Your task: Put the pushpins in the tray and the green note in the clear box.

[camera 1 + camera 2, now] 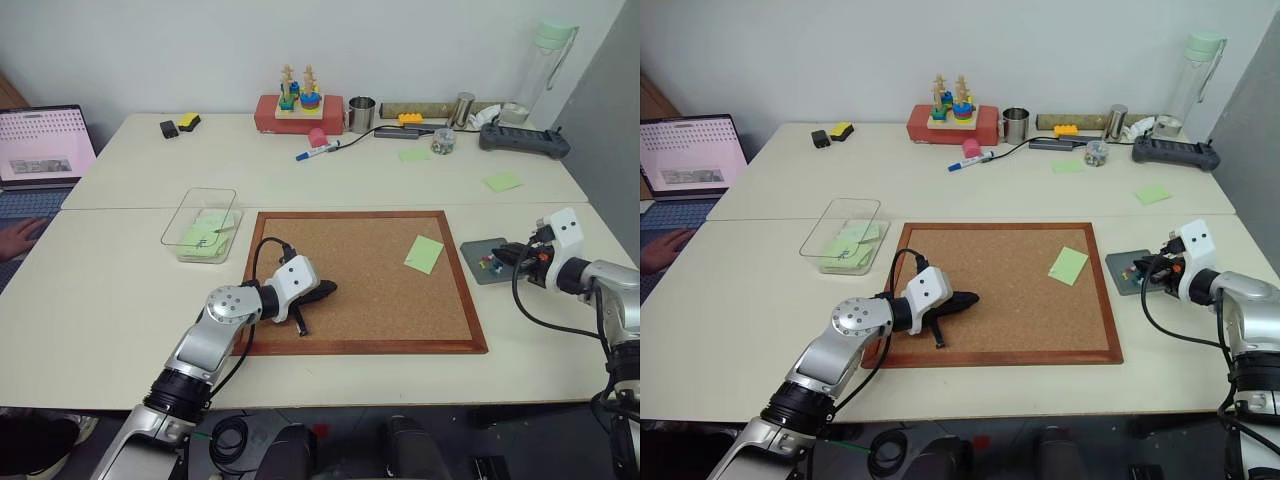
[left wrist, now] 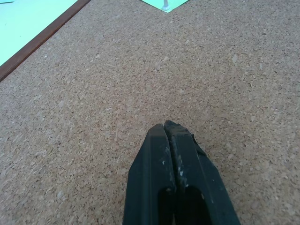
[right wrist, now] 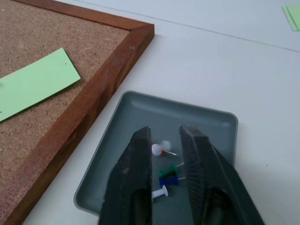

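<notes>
The right gripper (image 3: 165, 140) hangs just over the tray (image 3: 140, 105), and its two black fingers stand a little apart with nothing pinched between them. Under them, on the grey floor of the tray, lie the pushpins (image 3: 168, 174): a green one, a blue one and two pale ones, one with a bit of red on it. The tray sits on the white table (image 1: 150, 300), just beside the right edge of the corkboard (image 1: 360, 290). So I think the step in hand is dropping a pin into the tray. To do it well, the fingers should open wide enough to fit around a pin and close on it, and then the gripper should lift straight up so it does not bump the low rim or flick the tiny pins out. The green note (image 1: 424, 254) lies flat on the corkboard near its right side, and in the left wrist view a small pin seems to sit at its edge, though it is too small to be sure. The left gripper (image 2: 165, 129) rests on the cork with its fingers shut tight and empty. The clear box (image 1: 178, 225) stands by the left corner of the corkboard, well apart from the note, with some green paper already inside. The note looks thin and may be hard to lift off the cork.
</notes>
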Controlling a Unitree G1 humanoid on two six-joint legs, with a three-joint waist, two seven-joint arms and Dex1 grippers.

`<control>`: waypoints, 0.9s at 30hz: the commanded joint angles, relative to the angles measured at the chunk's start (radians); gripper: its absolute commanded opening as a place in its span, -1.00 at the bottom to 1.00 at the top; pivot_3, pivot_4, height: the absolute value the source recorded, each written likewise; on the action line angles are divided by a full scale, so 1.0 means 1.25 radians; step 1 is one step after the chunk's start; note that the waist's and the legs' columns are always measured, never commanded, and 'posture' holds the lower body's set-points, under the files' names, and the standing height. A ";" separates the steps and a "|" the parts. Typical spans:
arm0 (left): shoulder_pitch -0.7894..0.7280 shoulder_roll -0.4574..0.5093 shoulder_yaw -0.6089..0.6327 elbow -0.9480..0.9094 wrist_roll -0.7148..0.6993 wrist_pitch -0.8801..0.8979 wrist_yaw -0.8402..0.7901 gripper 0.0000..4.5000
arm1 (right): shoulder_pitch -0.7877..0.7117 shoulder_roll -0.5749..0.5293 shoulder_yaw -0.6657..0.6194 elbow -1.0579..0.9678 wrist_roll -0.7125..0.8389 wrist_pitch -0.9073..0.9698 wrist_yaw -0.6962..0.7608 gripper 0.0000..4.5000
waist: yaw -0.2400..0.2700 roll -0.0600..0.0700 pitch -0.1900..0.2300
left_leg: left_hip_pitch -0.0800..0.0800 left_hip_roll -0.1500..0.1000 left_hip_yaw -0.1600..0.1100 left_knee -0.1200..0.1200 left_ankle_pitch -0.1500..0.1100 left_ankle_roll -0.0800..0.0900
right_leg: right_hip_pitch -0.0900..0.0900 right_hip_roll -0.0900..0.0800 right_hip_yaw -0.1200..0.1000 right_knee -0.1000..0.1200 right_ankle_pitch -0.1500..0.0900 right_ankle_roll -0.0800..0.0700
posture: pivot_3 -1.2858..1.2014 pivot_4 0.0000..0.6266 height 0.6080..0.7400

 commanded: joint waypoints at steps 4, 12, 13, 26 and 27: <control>0.030 0.013 -0.025 0.024 0.030 0.026 -0.013 -1.00 | -0.011 -0.013 -0.014 -0.025 0.011 -0.002 0.009 0.12 | 0.000 0.000 0.000 | 0.000 0.000 0.000 0.000 0.000 0.000 | 0.000 0.000 0.000 0.000 0.000 0.000 | 0.03 -0.52 1.00; 0.033 0.019 -0.023 0.024 0.026 0.022 -0.021 -1.00 | 0.019 -0.030 0.056 -0.222 0.020 -0.049 0.120 0.29 | -0.001 0.001 -0.001 | 0.000 0.000 0.000 0.000 0.000 0.000 | 0.000 0.000 0.000 0.000 0.000 0.000 | 0.03 -0.52 1.00; 0.033 0.020 -0.023 0.023 0.026 0.021 -0.021 -1.00 | 0.022 -0.028 0.072 -0.239 0.013 -0.058 0.123 0.29 | -0.001 0.001 -0.002 | 0.000 0.000 -0.001 0.000 0.000 0.000 | 0.000 0.000 0.000 0.000 0.000 0.000 | 0.03 -0.52 1.00; 0.036 0.025 -0.018 0.017 0.023 0.025 -0.021 -1.00 | -0.050 0.120 0.217 -0.166 -0.063 -0.134 0.080 0.29 | -0.001 0.001 -0.002 | 0.000 0.000 -0.002 0.000 0.000 0.000 | 0.000 0.000 0.000 0.000 0.000 0.000 | 0.03 -0.52 1.00; 0.036 0.025 -0.018 0.017 0.023 0.025 -0.021 -1.00 | -0.057 0.129 0.222 -0.148 -0.068 -0.143 0.077 0.29 | -0.003 0.000 -0.002 | 0.000 0.000 -0.002 0.000 0.000 0.000 | 0.000 0.000 0.000 0.000 0.000 0.000 | 0.03 -0.52 1.00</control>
